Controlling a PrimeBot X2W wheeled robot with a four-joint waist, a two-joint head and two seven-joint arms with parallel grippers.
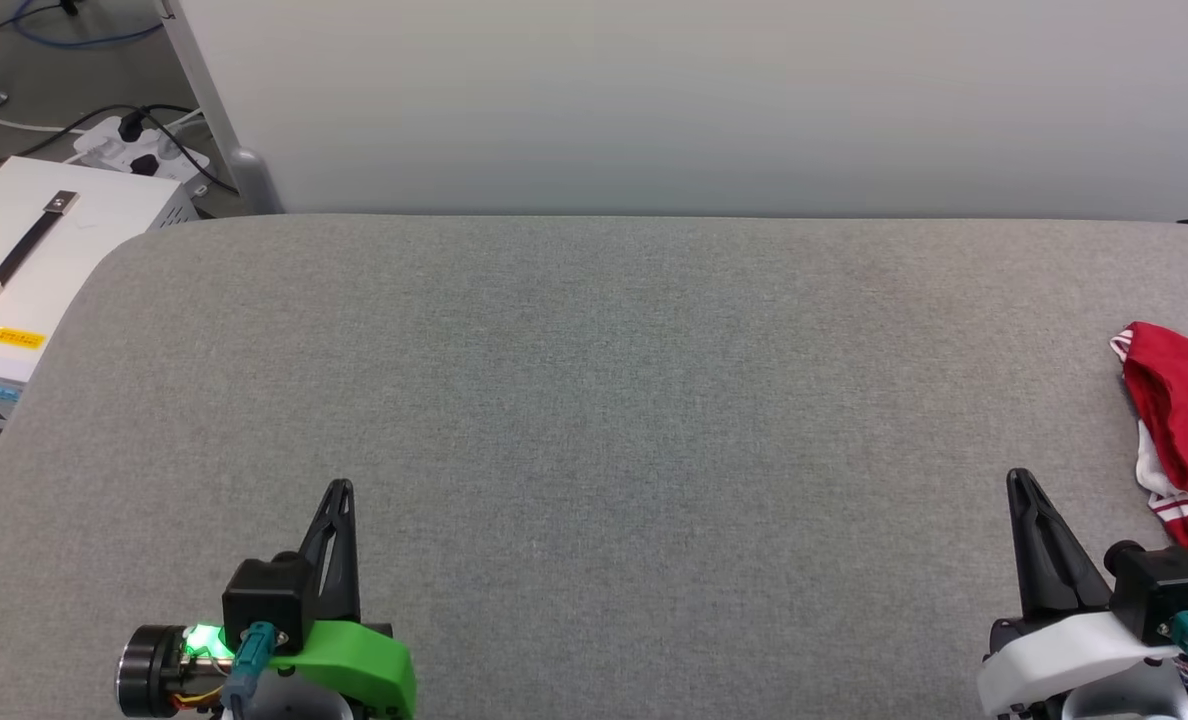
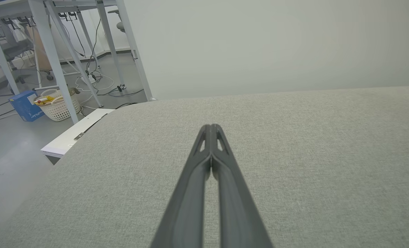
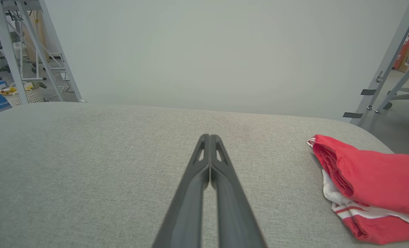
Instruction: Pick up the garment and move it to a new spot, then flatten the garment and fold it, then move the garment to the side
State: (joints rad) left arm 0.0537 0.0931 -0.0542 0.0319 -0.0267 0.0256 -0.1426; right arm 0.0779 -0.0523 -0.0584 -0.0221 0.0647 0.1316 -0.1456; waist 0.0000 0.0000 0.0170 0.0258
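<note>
Grey pad [image 1: 594, 400]: left gripper [image 1: 340, 492], right gripper [image 1: 1020, 482] point forward.

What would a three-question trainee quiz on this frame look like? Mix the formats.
1. Multiple choice: where does the garment lie on the grey fabric surface?
A) in the centre, spread flat
B) at the far right, in a heap, just beyond the right gripper
C) at the far left edge
2. True or false: the left gripper is holding a sleeve of the garment.
3. Fill in: the fingers of both grippers are pressed together, so both are ___.

Key: 1 B. 2 false, it holds nothing and sits far from the garment. 3 shut.
</note>
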